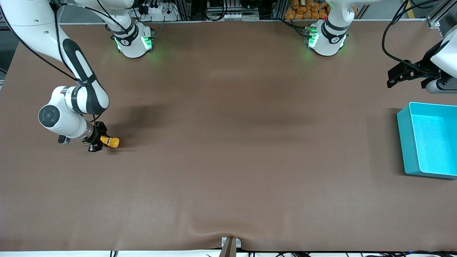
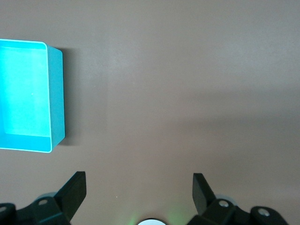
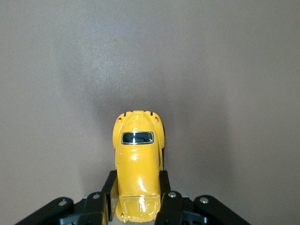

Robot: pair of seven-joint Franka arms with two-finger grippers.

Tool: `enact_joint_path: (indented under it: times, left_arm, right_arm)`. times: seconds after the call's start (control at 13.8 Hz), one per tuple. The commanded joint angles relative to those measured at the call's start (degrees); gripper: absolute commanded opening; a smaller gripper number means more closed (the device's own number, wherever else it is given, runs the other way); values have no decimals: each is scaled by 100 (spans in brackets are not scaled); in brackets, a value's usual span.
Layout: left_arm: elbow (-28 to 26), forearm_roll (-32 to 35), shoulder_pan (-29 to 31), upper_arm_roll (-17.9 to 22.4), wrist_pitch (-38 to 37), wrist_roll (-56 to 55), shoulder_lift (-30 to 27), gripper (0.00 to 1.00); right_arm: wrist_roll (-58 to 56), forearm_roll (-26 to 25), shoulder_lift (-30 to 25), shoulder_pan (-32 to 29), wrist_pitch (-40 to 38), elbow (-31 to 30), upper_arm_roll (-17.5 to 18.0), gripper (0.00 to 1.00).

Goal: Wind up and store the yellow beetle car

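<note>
Front view: right gripper (image 1: 97, 143) sits low at the right arm's end of the bench (image 1: 228, 150), jaws pinching the yellow beetle car (image 1: 110, 142). Car pokes out past the jaw tips toward the bench centre, at or just above the bench surface; can't tell whether the wheels touch. Right wrist view confirms: yellow beetle car (image 3: 137, 164) clamped by its flanks between the two fingers (image 3: 165, 187), one pad on each side, the end with the small dark window and two red lights clear of the jaws, the other end back at the jaw roots. Body runs straight along the jaw axis, roof up toward the camera. Bare brown bench (image 3: 225, 70) ahead of the jaws. Left gripper (image 1: 403, 75) waits in the air over the left arm's end of the bench, jaws spread wide with nothing between them. Left wrist view: both fingers (image 2: 75, 190) well apart, plain bench (image 2: 187, 93) under the gap. Teal bin (image 1: 428, 139) stands on the bench at that same end, off to one side of the left jaws, not under them; in the left wrist view the teal bin (image 2: 55, 98) shows an open top.
</note>
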Motion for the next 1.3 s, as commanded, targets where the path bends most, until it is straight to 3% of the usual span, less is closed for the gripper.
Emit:
enact_joint_path:
  times: [0.0,0.43,1.23]
  left_arm:
    - [10,-102,31,-4,2,36,-65,100]
    - [10,-102,39,-4,2,36,-65,100]
    - [10,-111,31,-12,2,36,-65,100]
  right_arm:
    - [60,-138,130,-5,167,-99,2,14]
    - [42,-182,235,-119,342,-81,-7,12]
    - [-133,-973,438,-497,500,-29,2,13]
